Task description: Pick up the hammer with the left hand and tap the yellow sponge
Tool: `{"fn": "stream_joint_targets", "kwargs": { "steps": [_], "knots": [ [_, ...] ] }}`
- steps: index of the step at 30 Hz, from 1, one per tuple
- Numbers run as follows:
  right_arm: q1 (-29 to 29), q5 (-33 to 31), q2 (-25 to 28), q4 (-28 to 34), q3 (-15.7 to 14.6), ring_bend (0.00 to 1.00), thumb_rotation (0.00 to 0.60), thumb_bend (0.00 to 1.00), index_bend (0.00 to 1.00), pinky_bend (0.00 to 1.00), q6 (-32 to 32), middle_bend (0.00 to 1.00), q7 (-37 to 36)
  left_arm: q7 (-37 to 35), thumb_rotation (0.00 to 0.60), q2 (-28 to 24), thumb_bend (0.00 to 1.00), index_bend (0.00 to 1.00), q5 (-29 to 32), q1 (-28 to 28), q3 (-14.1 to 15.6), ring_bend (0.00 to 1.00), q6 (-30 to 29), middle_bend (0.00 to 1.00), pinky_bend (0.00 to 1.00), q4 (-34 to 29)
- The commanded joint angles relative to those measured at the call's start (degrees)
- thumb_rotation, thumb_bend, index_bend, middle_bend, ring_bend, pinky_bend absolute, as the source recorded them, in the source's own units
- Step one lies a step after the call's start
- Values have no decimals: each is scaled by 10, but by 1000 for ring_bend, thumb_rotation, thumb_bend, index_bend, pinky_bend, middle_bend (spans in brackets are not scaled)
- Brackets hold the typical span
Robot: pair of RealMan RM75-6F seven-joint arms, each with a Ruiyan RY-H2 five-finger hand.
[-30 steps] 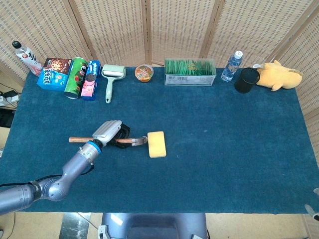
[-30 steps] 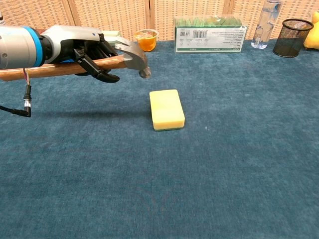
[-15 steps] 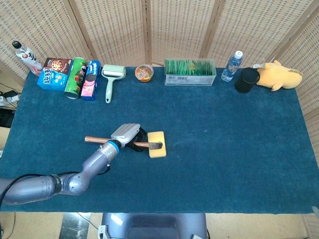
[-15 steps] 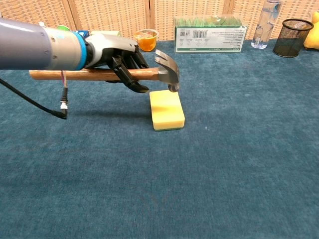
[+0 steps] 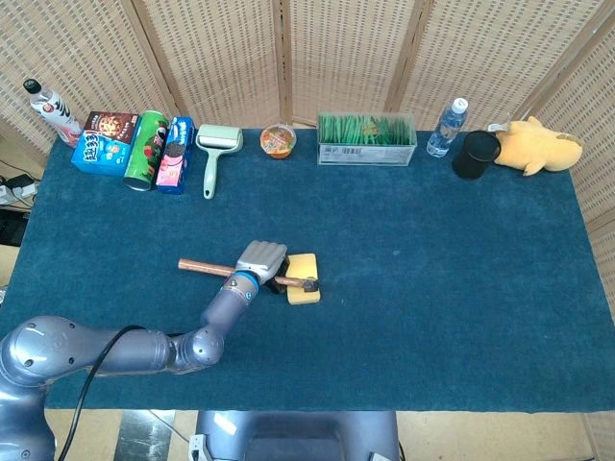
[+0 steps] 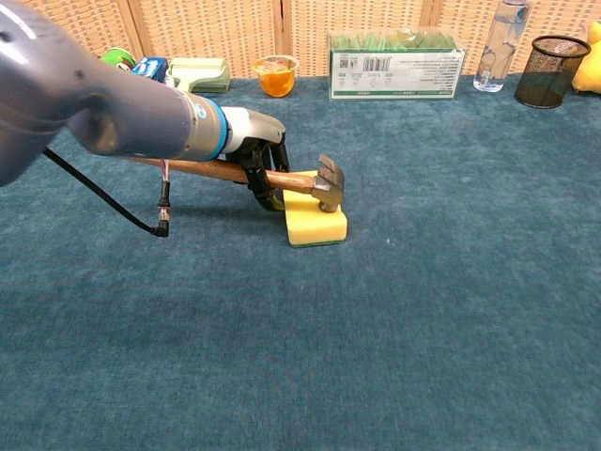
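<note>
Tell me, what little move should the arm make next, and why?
Probably lift the hammer a little, straight up. The left hand grips its wooden handle, and the metal head already rests on the yellow sponge, so the tap seems to have landed; raising it frees the sponge.

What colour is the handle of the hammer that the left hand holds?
The hammer has a reddish-brown wooden handle, clearest in the chest view, gripped by the left hand.

Left part of the yellow sponge [image 6: 315,212] hidden behind the left hand [image 6: 255,160] and hammer [image 6: 324,184] handle. Hammer grip covered by curled fingers; handle's far end lost behind the forearm in chest view. Labels on the snack boxes [image 5: 104,140] too small to read.
</note>
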State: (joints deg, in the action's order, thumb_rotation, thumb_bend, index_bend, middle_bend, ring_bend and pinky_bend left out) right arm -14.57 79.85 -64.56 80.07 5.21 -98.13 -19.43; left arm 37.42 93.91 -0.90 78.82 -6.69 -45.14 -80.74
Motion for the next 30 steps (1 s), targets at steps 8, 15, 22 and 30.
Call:
{"fn": "stream_joint_targets", "kwargs": {
  "steps": [8,15,22,30],
  "knots": [
    [-2,10,2,12,0,475,600,104,451,349,-6,492,13,1,600,-25,384,866,81,8,-83,874,-15,893,844,-34],
    [3,19,1,23,0,475,600,104,451,349,-3,492,27,-64,600,-91,384,867,64,-39,-109,874,26,893,844,-85],
    [7,23,3,32,0,475,600,104,451,347,0,492,38,-105,600,-123,384,866,44,-64,-97,874,71,893,844,-95],
    [11,23,1,36,0,474,600,104,451,348,6,492,45,-116,600,-131,385,866,67,-45,-45,875,119,893,844,-74]
  ]
}}
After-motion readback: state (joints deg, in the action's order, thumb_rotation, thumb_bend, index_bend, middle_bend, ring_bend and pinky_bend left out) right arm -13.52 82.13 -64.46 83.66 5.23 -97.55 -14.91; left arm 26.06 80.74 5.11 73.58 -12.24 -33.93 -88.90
